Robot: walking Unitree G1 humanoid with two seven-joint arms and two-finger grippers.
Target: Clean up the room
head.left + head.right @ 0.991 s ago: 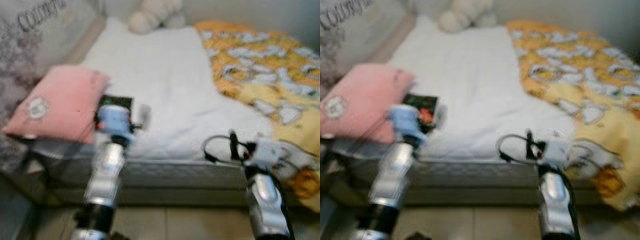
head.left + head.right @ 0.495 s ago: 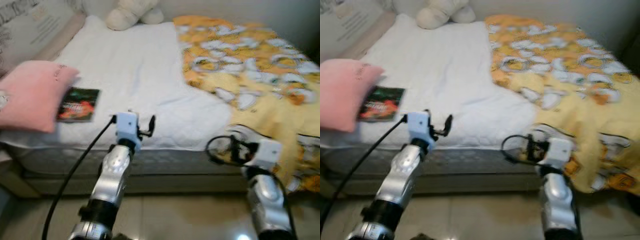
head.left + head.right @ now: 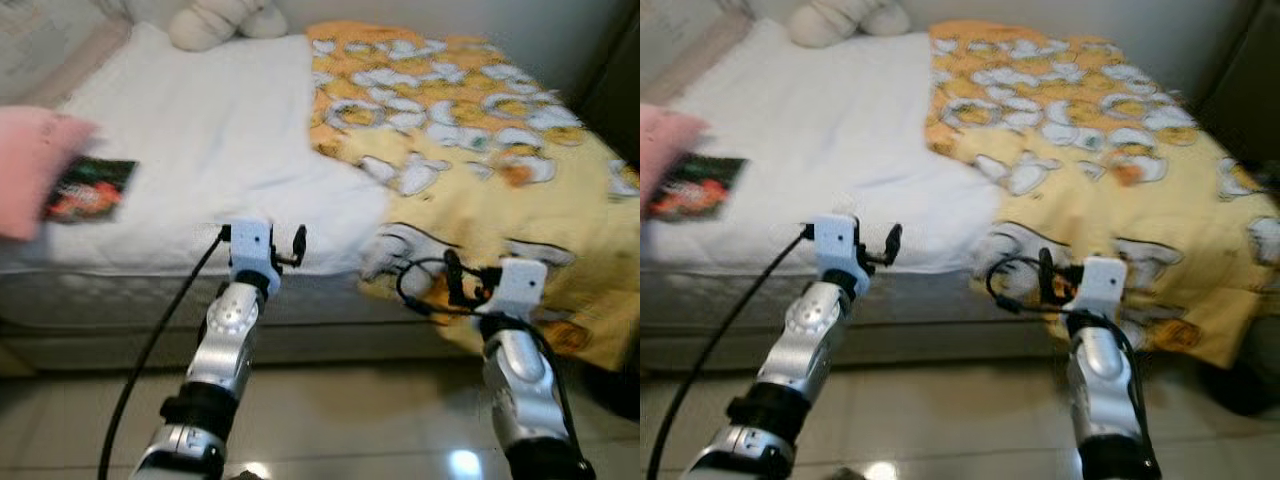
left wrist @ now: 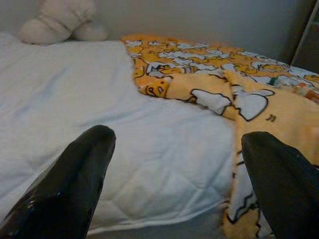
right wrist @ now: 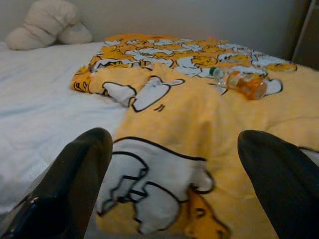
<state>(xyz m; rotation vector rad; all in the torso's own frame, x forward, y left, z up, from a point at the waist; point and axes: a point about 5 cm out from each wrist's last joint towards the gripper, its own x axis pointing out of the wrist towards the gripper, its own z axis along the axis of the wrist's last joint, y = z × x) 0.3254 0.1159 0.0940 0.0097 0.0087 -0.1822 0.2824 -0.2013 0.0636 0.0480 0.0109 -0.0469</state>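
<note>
A white-sheeted bed [image 3: 200, 140] stands in front of me, with a crumpled yellow duck-print blanket [image 3: 480, 130] spread over its right half. On the sheet at the left lies a dark book or packet [image 3: 88, 190], beside a pink pillow [image 3: 25, 165]. An orange bottle [image 5: 244, 83] rests on the blanket. A cream plush toy [image 3: 215, 18] sits at the head end. My left gripper [image 3: 272, 242] hovers open at the mattress edge, its fingers [image 4: 75, 184] spread wide. My right gripper [image 3: 468, 280] is open over the blanket's hanging edge, holding nothing.
Glossy tiled floor [image 3: 350, 420] runs between me and the bed frame. A dark piece of furniture [image 3: 622, 85] stands past the bed's right side. A black cable [image 3: 150, 350] hangs along my left arm. The blanket hangs over the front edge of the mattress.
The whole view has swung right along the bed: the pillow and book slid to the left edge and more blanket shows. Both arms stay raised at the bed edge.
</note>
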